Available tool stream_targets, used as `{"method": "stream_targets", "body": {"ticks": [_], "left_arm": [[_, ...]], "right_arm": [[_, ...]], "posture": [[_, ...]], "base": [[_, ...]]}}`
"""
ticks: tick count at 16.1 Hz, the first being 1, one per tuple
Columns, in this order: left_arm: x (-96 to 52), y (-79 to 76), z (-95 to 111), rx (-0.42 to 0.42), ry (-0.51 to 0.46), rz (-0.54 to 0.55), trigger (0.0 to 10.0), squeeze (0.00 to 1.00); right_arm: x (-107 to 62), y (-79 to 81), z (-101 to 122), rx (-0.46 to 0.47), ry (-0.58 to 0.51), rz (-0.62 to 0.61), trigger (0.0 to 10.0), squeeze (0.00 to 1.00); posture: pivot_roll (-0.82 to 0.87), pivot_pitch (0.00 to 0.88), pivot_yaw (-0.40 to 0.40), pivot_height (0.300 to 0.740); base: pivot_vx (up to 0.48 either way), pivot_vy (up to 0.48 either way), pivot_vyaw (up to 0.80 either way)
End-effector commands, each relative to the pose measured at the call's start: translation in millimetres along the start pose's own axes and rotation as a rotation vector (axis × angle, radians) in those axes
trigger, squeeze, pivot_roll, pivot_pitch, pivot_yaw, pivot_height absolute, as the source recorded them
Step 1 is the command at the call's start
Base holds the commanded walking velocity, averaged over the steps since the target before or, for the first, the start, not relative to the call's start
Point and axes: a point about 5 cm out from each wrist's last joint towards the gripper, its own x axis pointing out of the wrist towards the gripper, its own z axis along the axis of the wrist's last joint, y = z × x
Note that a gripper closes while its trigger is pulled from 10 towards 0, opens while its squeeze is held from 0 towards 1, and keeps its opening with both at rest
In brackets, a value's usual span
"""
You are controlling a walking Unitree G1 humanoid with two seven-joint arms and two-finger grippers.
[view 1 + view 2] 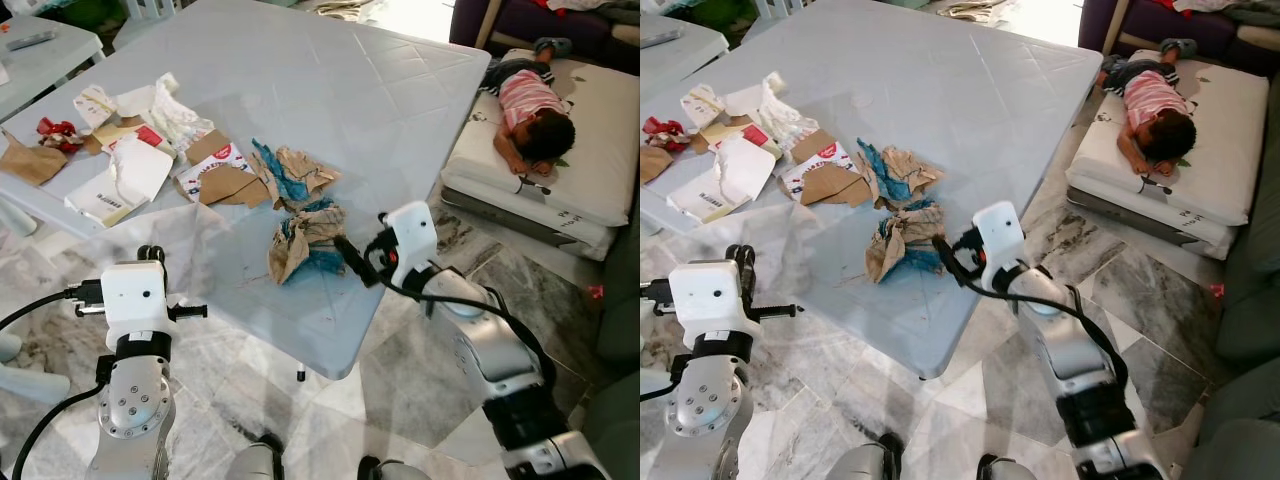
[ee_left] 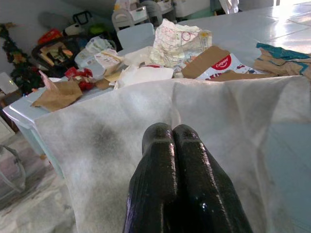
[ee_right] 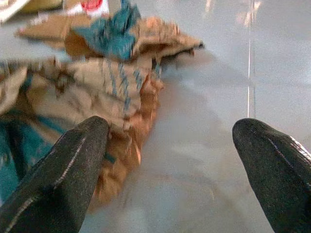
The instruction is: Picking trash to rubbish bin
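Crumpled brown-and-teal paper wad (image 1: 305, 240) near the grey table (image 1: 330, 90) front edge, right gripper (image 1: 352, 257) just beside it with jaws spread wide, left gripper (image 2: 179, 170) pinched closed on a translucent plastic bag (image 2: 116, 141), cardboard scraps (image 1: 215, 170) behind.

crumpled brown paper (image 3: 73, 92) blurred and cut off at the right wrist view's edge, print unreadable

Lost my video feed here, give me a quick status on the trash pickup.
Right gripper open, at the crumpled brown-and-teal paper wad on the grey table. Left gripper shut, pinching a translucent white plastic bag. More paper scraps beyond; nothing blocking.
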Motion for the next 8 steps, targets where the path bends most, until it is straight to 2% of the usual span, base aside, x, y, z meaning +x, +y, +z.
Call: {"method": "stream_targets", "body": {"ticks": [1,4,6,8], "left_arm": [[-0.9,2.2,3.5,0.014,-0.002,0.000,0.0,0.00],[1.5,1.1,5.3,0.007,-0.005,-0.007,0.0,0.00],[1.9,-0.7,6.0,0.005,-0.002,-0.014,0.0,0.00],[2.2,-1.7,6.2,0.000,0.002,-0.019,0.0,0.00]], "right_arm": [[0.6,-5.4,3.1,0.028,-0.032,-0.016,10.0,0.00],[1.7,-18.2,22.4,0.096,-0.133,-0.074,10.0,0.00],[3.4,-16.2,28.1,0.146,-0.159,-0.055,10.0,0.00],[4.4,-5.0,25.2,0.188,-0.156,0.001,10.0,0.00]], "posture": [[0.16,0.213,-0.005,0.740],[0.15,0.212,0.002,0.740],[0.15,0.213,0.003,0.740],[0.15,0.215,0.003,0.740]], "base": [[0.000,0.000,0.00],[0.000,0.000,0.00],[0.000,0.000,0.00],[0.000,0.000,0.00]]}}
